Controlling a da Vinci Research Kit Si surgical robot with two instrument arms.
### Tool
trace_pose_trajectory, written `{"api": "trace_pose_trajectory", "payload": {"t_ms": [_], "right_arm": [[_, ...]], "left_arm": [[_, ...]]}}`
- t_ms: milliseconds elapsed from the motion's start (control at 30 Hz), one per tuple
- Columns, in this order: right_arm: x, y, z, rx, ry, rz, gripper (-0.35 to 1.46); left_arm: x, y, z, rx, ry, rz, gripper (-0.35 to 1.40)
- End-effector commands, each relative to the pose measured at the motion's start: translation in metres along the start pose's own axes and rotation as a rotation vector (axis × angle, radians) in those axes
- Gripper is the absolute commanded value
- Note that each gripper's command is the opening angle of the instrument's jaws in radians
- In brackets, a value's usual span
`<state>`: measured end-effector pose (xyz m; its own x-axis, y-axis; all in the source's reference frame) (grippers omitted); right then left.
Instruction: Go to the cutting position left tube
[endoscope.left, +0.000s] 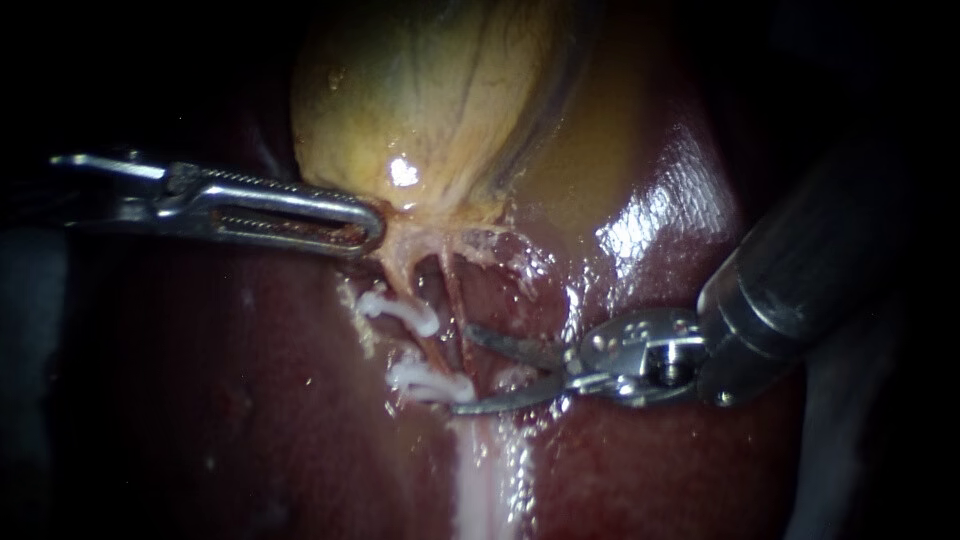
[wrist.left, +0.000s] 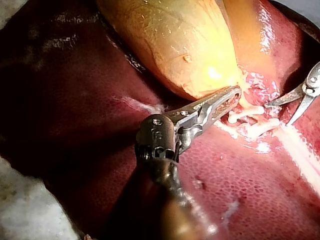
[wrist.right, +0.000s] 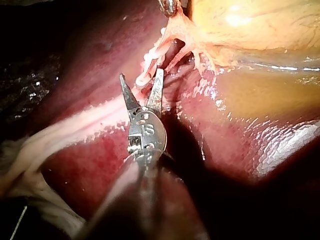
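The yellow gallbladder (endoscope.left: 430, 100) lies on the dark red liver (endoscope.left: 230, 400). My left instrument (endoscope.left: 368, 226) comes in from the left, its slotted jaws shut on the tissue at the gallbladder's neck; the left wrist view shows the same hold (wrist.left: 227, 99). Two thin tubes run down from the neck. The left tube (endoscope.left: 400, 270) carries two white clips, an upper clip (endoscope.left: 400, 311) and a lower clip (endoscope.left: 430, 384). My right instrument (endoscope.left: 465, 370) has thin blades that stand open just right of the stretch between the clips. In the right wrist view a clip (wrist.right: 144, 76) lies by the open blade tips (wrist.right: 141, 80).
The right tube (endoscope.left: 455, 300) runs close beside the upper blade. A pale band of tissue (endoscope.left: 480, 480) runs down the liver below the clips. Wet liver surface (endoscope.left: 650, 230) lies behind the right instrument's shaft. The scene's edges are dark.
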<state>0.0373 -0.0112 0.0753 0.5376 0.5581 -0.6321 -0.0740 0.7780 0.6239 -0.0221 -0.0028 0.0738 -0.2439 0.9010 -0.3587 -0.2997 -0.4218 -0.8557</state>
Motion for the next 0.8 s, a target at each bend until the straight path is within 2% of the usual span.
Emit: {"api": "trace_pose_trajectory", "payload": {"t_ms": [33, 433, 800], "right_arm": [[0.0000, 0.0000, 0.0001, 0.000, 0.000, 0.000, 1.43], [0.0002, 0.0001, 0.0018, 0.005, 0.000, 0.000, 1.43], [-0.0008, 0.0005, 0.0048, 0.030, -0.001, -0.008, 1.43]], "left_arm": [[0.0000, 0.0000, 0.0000, 0.000, 0.000, 0.000, -0.35], [0.0000, 0.0001, 0.0000, 0.000, 0.000, 0.000, -0.35], [0.0000, 0.0004, -0.0001, 0.000, 0.000, 0.000, -0.35]]}}
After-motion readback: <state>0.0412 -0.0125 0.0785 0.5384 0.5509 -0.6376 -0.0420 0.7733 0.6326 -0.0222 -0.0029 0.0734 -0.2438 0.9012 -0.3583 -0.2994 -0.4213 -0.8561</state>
